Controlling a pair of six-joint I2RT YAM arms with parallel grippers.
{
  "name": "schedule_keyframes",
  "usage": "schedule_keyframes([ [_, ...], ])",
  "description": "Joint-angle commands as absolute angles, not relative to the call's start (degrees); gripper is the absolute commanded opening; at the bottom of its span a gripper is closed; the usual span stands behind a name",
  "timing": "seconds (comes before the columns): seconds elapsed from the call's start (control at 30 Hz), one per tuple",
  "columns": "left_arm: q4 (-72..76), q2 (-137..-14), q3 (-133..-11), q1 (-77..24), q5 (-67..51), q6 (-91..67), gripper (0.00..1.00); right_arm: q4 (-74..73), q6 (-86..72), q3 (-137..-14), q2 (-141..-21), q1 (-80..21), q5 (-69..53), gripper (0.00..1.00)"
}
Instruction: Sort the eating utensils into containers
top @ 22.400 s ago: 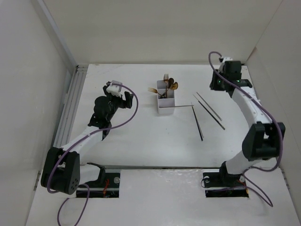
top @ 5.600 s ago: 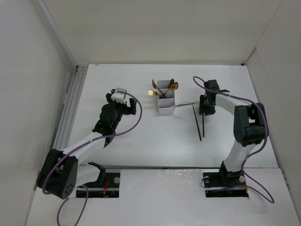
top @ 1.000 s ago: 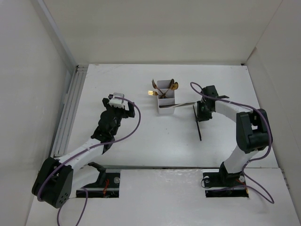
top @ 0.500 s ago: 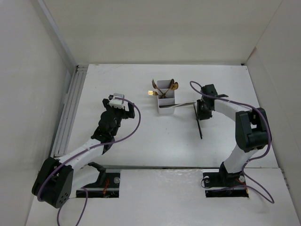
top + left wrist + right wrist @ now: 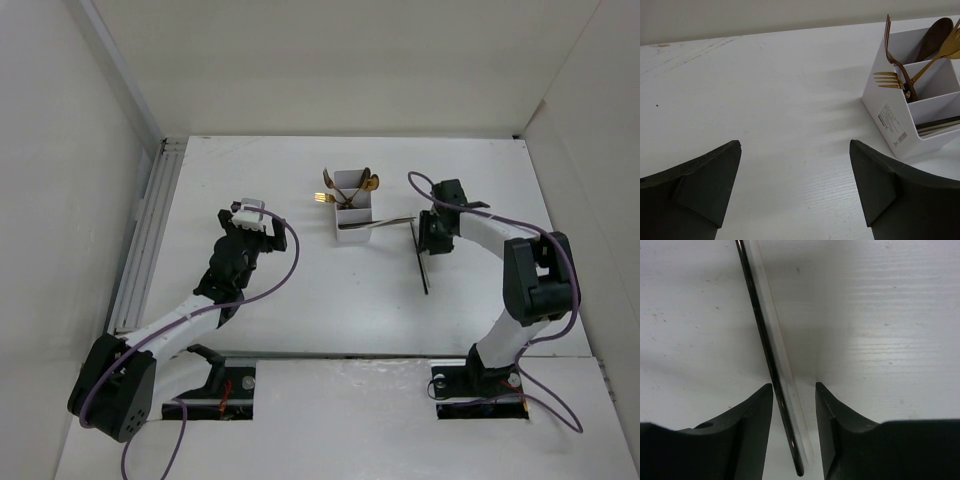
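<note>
"Black fingers on the right arm [image 5: 752, 425] straddle the last thin dark chopstick [image 5: 765, 345] lying on the white tabletop [image 5: 880, 315], parted, not yet pinching," said one watcher.

"And since a few seconds ago?" asked the other.

"Its twin has left the tabletop. Slim sticks [image 5: 937, 125] now lie in the near compartment of the white three-compartment plastic box [image 5: 890, 112], gold forks and spoons [image 5: 887, 79] beyond. One pickup probably remains. That wrist points straight down, elbow folded. The left arm's fingers [image 5: 705, 185] hover spread and empty, with the box off to the right."

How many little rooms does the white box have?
3 in the white plastic box: far one holds a brown spoon, middle one a gold fork, near one thin chopsticks.
</note>
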State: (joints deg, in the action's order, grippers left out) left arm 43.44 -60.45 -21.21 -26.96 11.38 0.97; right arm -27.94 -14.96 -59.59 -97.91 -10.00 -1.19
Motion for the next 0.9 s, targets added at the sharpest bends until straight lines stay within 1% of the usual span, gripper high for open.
schedule_keyframes([
  [0.0, 46.1, -58.8, -20.8, -27.2, 11.0, 0.7, 0.88, -26.8, -14.9, -59.2, -94.0, -8.5, -1.4, 0.45],
  [0.03, 46.1, -59.3, -20.8, -27.2, 11.0, 0.7, 0.88, -26.8, -14.9, -59.2, -93.5, -7.7, -1.4, 0.41],
  [0.07, 46.7, -59.3, -20.8, -27.2, 11.0, 0.7, 0.88, -26.2, -14.9, -59.2, -93.5, -7.2, -1.4, 0.28],
  [0.17, 46.7, -59.3, -20.8, -27.2, 11.0, 0.7, 0.88, -26.2, -14.3, -59.2, -94.8, -7.2, -2.2, 0.22],
  [0.33, 46.1, -59.3, -20.8, -27.2, 11.0, 0.7, 0.88, -23.2, -15.4, -58.0, -96.5, -7.2, -4.1, 0.22],
  [0.47, 46.1, -59.3, -21.4, -27.2, 11.0, 0.7, 0.88, -22.6, -15.4, -57.4, -95.3, -7.7, -5.7, 0.26],
  [0.87, 46.1, -59.3, -21.4, -27.2, 11.0, 0.7, 0.88, -23.8, -15.4, -57.4, -95.9, -8.3, -3.7, 0.25],
])
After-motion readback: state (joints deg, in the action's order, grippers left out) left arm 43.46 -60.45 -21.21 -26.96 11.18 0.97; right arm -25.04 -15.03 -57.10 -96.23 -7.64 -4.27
